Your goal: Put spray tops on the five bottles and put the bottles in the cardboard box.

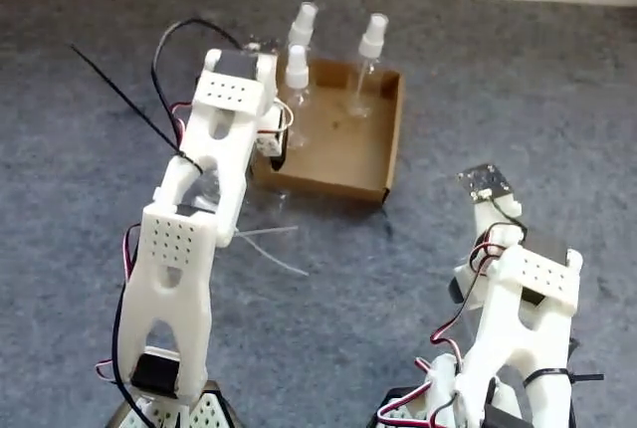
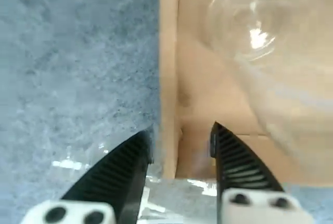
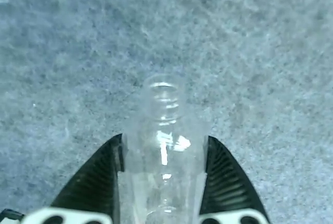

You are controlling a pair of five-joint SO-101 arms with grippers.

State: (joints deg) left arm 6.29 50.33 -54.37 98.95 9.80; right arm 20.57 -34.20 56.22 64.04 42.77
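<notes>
Hanging left gripper: left side of frame, fingers spread, box wall between them.
Cardboard box: upper middle, three topped bottles standing at it.
Right gripper: lower right, fingers squeezing a topless bottle.

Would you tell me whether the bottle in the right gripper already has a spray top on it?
No, the bottle between the fingers of the right gripper shows a bare, open threaded neck.
</notes>
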